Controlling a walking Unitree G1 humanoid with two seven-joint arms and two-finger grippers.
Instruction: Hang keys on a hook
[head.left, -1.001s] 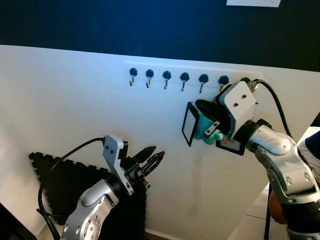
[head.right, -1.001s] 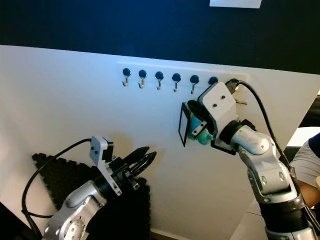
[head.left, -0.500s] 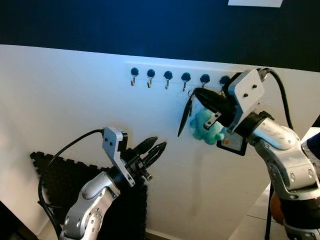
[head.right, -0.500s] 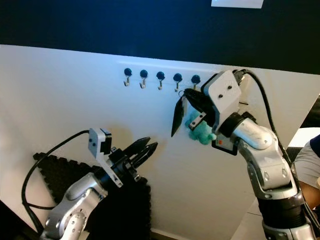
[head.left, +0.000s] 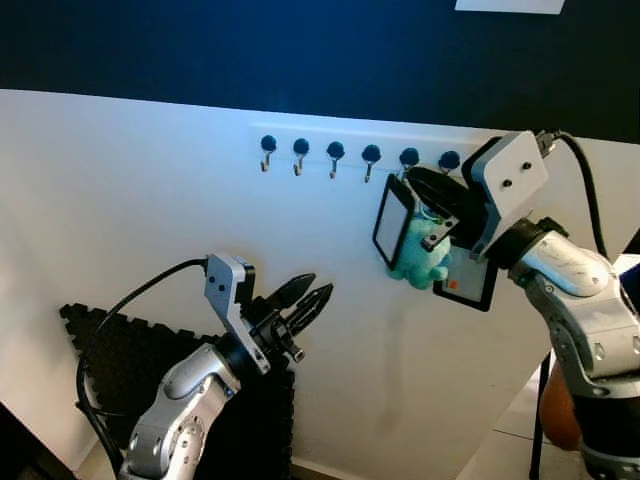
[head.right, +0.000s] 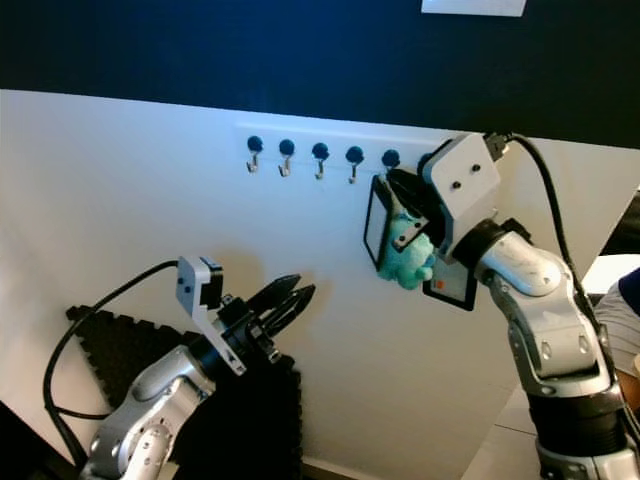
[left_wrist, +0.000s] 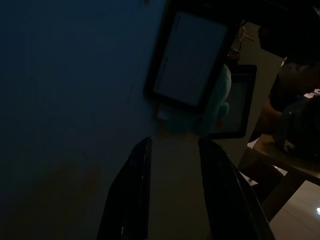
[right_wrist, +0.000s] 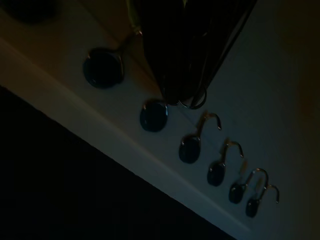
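**Keys up at the right end of the hook row**

Going left to right: the left gripper (head.left: 308, 302) hangs low in front of the white wall (head.left: 120, 190), fingers a little apart, nothing in them, above the black foam mat (head.left: 130, 365). Up top is the hook rail (head.left: 350, 152). The right gripper (head.left: 425, 190) is pinched on the keys (head.left: 412, 232) just below the rail's right end. The bunch hangs long axis vertical: card tag, teal plush, pointing down.

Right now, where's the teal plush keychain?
On the robot's right in the eye views, the teal plush keychain hangs from the right gripper, just below the fifth hook of the rack.
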